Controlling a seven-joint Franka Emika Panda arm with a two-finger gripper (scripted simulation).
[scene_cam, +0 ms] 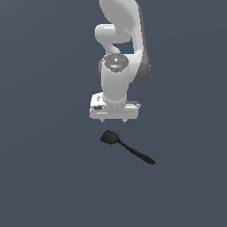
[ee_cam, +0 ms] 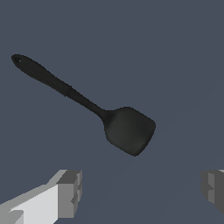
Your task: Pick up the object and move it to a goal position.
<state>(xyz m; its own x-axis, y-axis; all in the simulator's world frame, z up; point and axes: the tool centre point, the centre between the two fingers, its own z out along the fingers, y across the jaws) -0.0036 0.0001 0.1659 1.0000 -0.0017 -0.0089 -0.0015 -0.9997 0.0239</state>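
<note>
The object is a black spatula [scene_cam: 126,146] lying flat on the dark grey floor, blade toward the arm and handle running away to the exterior view's right. The wrist view shows the spatula [ee_cam: 100,116] whole, with its rounded-square blade nearest the fingers [ee_cam: 70,192]. My gripper [scene_cam: 114,120] hangs just behind and above the blade, apart from it. Its jaws stand wide open with nothing between them; in the wrist view the gripper [ee_cam: 142,190] frames bare floor.
The white arm [scene_cam: 117,53] rises behind the gripper. Uniform dark grey floor [scene_cam: 48,168] surrounds the spatula, and no other object shows in either view.
</note>
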